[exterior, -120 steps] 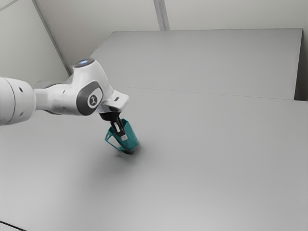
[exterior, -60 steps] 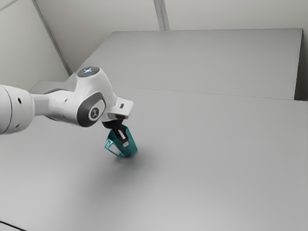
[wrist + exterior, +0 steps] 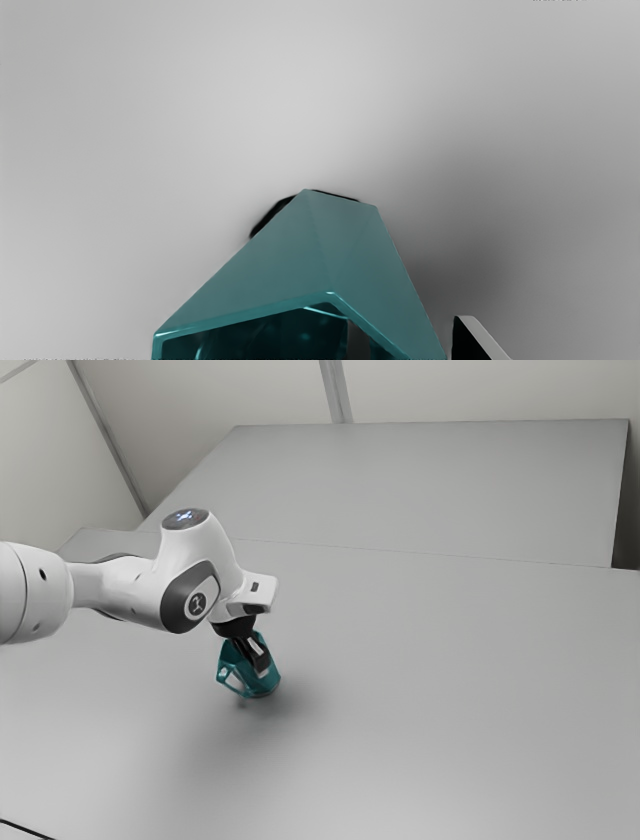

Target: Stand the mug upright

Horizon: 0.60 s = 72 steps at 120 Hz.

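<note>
A smooth, matte grey table (image 3: 430, 690) is spread beneath the glossy teal mug (image 3: 290, 250), whose faceted body is seen slightly tilted at the black gripper (image 3: 262, 671). Whether the mug is gripped cannot be told.

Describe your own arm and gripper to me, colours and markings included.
My arm has smooth, rounded white links with dark grey round caps; one shows a blue-lit mark, another a pale emblem. My gripper is black with pale grey patches.
</note>
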Motion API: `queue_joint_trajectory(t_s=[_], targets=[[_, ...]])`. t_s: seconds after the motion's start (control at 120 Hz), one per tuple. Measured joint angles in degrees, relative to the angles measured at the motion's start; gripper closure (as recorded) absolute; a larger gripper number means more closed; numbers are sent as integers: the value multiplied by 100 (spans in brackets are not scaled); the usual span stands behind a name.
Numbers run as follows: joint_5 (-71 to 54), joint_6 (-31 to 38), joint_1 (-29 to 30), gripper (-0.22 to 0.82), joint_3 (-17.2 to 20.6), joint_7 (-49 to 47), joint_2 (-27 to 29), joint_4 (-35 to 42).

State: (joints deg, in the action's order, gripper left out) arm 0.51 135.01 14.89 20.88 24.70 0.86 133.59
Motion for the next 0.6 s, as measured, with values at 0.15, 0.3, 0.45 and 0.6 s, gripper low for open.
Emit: queue_joint_trajectory(t_s=[0.15, 0.3, 0.45, 0.6], targets=[[11, -10, 116, 25, 90, -87, 44, -10], [5, -84, 183, 12, 158, -155, 243, -69], [8, -350, 120, 6, 210, -210, 549, -252], [135, -812, 184, 3, 181, -225, 684, -788]])
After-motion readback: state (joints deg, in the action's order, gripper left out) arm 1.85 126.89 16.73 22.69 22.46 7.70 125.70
